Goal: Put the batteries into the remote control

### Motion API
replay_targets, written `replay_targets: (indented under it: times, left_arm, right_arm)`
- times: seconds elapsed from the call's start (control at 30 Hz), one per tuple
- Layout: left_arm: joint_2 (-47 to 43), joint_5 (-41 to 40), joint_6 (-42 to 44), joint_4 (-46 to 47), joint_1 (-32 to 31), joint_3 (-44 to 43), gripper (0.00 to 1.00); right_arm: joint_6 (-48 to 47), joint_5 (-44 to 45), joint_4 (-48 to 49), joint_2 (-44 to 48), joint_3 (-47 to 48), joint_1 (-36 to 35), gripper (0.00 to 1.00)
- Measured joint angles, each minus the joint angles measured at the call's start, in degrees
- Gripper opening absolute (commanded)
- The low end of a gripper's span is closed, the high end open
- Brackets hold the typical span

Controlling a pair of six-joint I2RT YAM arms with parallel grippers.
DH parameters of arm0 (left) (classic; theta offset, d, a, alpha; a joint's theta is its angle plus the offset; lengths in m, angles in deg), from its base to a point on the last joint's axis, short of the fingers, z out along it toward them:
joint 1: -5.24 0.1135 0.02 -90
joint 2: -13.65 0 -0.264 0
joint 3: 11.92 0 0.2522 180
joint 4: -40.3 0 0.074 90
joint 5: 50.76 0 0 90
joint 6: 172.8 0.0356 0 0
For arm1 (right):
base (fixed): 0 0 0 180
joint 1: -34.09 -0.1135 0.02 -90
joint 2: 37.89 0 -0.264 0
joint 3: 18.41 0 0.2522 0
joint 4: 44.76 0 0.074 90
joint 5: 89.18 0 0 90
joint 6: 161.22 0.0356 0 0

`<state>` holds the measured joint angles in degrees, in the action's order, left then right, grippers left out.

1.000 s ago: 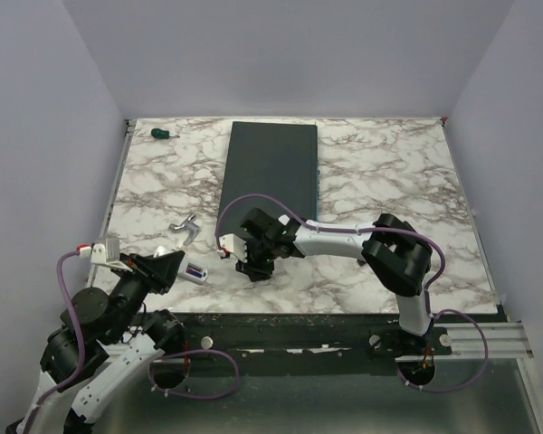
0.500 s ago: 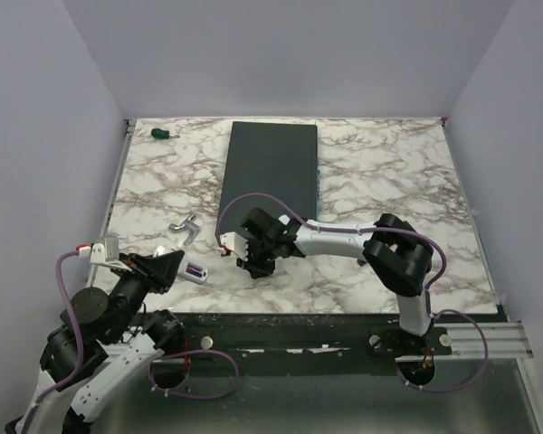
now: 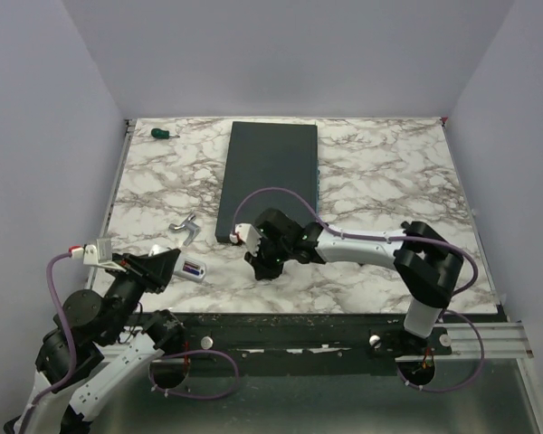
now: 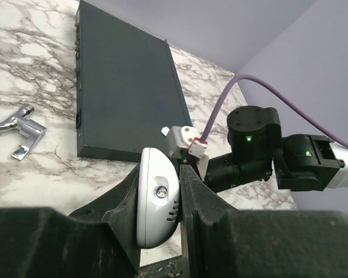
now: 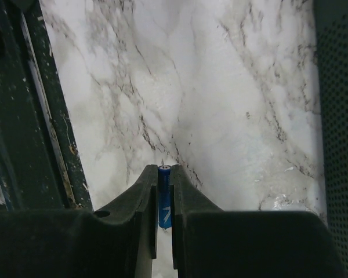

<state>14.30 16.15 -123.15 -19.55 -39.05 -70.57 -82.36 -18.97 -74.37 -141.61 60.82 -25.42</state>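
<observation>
The remote control (image 3: 203, 273) is at the 7 o'clock corner of the desk (image 3: 389, 172). It is clamped between the fingers (image 4: 122, 197) of the left jaws, which are closed tight against its two sides. Its rounded white end, with a small clear bulb, faces the left wrist camera. From above, a purple-blue battery (image 3: 193, 268) shows in the remote's upturned bay. The remote is held clear of the desk.

The left arm (image 3: 100, 312) rises folded from its base and reaches toward 1 o'clock.

The right jaws are nearly together, pinching the blue battery (image 5: 164, 205) between their tips. The battery's capped end pokes out beyond them over bare marble. The pale print on its wrap is too blurred to read.

The right arm (image 3: 362, 246) lies low, stretched toward 9 o'clock from its base. Its jaws end at 3 o'clock of the remote, apart from it, and just at 6 o'clock of the dark grey slab (image 3: 270, 172).

A chrome T-shaped tool (image 3: 185, 226) lies at 12 o'clock of the remote. A green-handled screwdriver (image 3: 163, 134) lies in the 11 o'clock corner.
</observation>
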Motion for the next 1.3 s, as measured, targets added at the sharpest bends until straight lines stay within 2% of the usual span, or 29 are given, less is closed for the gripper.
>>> replay_targets:
  times: [0.3, 0.6, 0.9, 1.1, 1.3]
  left_arm:
    - [0.00, 0.22, -0.26, 1.25, -0.09, -0.42, 0.00]
    - [1.18, 4.72, -1.05, 8.74, -0.11, 0.59, 0.00]
    - [12.46, 15.23, -6.51, 24.11, -0.11, 9.29, 0.00]
    - [17.84, 22.36, -13.60, 37.16, -0.11, 16.94, 0.00]
    - [21.09, 25.18, -20.59, 47.84, -0.42, 23.34, 0.00]
  right_arm:
    - [9.86, 5.29, 9.60, 9.99, -7.80, 0.00, 0.01]
    - [19.06, 14.56, 15.63, 29.99, -16.15, 0.00, 0.01]
    - [24.41, 22.08, 20.00, 52.06, -20.61, 0.00, 0.01]
    - [23.28, 20.06, 23.54, 59.58, -25.59, 0.00, 0.01]
    - [20.28, 14.91, 29.18, 63.14, -31.28, 0.00, 0.01]
